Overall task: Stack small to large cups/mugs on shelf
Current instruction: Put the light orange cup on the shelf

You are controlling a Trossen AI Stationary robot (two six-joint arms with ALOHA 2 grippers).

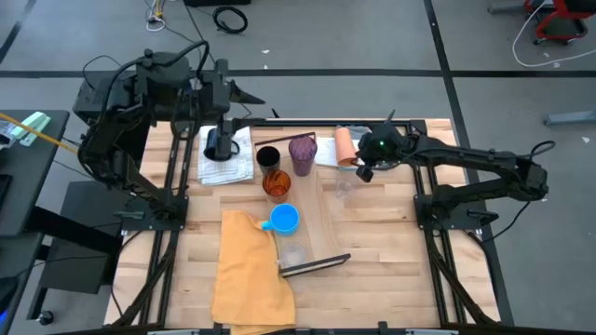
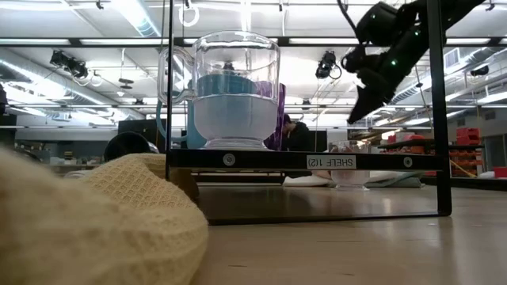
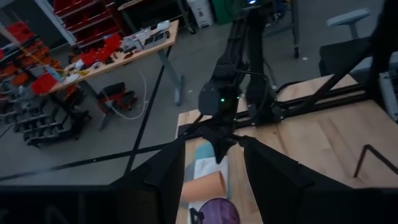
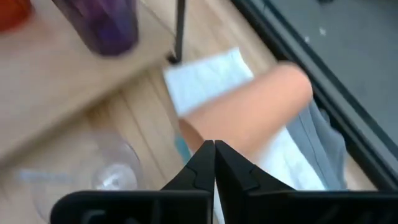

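Note:
The shelf (image 1: 319,216) is a pale plank raised above the table. On it stand a purple tumbler (image 1: 302,154), a black cup (image 1: 267,156), an orange tumbler (image 1: 276,183), a blue mug (image 1: 284,219) and a clear cup (image 1: 293,254). A peach cup (image 4: 249,115) lies on its side on folded cloths at the far right. A dark mug (image 1: 221,144) lies on its side on a white cloth at the far left. My right gripper (image 4: 214,149) is shut just above the peach cup, with nothing between its fingers. My left gripper (image 3: 214,186) stands open, high over the far left.
A mustard-yellow cloth (image 1: 250,270) lies at the near left beside the shelf. A clear cup (image 1: 345,191) rests on the table right of the shelf. Dark frame bars (image 1: 433,223) run along both sides of the table. The near right of the tabletop is bare wood.

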